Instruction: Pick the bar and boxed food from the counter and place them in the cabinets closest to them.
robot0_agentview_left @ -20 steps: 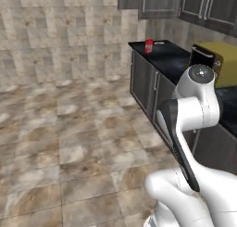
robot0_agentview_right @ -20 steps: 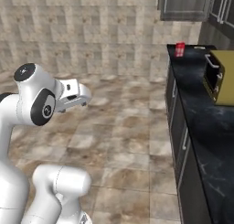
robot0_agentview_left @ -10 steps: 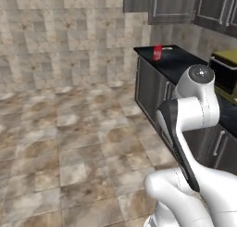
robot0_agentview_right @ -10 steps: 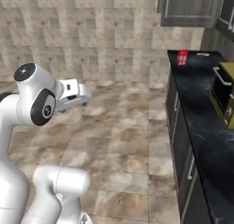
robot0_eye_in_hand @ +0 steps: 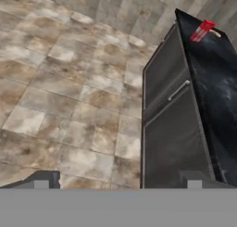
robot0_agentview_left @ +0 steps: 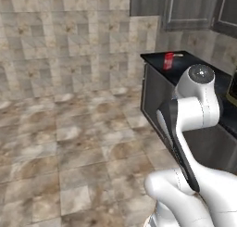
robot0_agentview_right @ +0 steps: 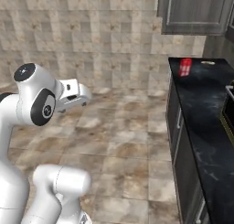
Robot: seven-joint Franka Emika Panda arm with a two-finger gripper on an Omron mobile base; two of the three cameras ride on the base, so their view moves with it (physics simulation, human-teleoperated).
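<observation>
The gripper (robot0_eye_in_hand: 118, 179) hangs over the floor (robot0_eye_in_hand: 69, 105), jaws spread wide and empty, far from the carton (robot0_eye_in_hand: 202, 30).

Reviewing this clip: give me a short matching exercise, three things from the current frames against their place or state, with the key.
Things:
1. boxed food
2. hand
3. cabinets

Place or state:
A. on the wall above the counter, doors shut
B. open, out over the floor, holding nothing
C. upright near the counter's far end

Pairs: 1-C, 2-B, 3-A
</observation>
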